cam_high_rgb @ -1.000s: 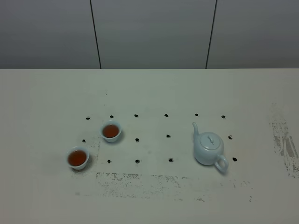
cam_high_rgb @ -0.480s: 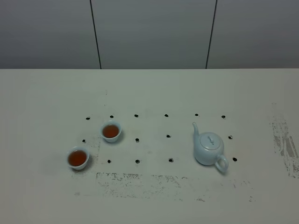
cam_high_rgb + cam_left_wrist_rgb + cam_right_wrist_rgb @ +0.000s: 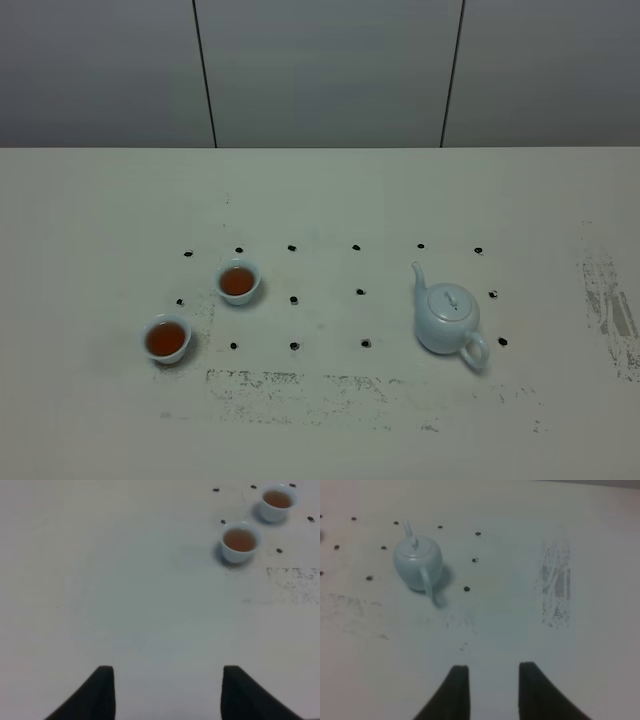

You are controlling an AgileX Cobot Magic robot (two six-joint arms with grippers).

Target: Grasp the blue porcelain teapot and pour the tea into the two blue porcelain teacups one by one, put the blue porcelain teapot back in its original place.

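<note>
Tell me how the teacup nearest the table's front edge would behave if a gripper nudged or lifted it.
The front teacup looks glossy and handleless, so it would probably be slippery to pinch. It holds tea close to the rim, so a nudge would likely slosh or spill it. Its small, bowl-shaped porcelain body suggests it is light, easily tipped, and breakable if dropped.

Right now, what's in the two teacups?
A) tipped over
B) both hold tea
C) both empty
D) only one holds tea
B: both teacups stand upright with reddish-brown tea inside, and the teapot sits on the table apart from them, with no claw on it.
</note>
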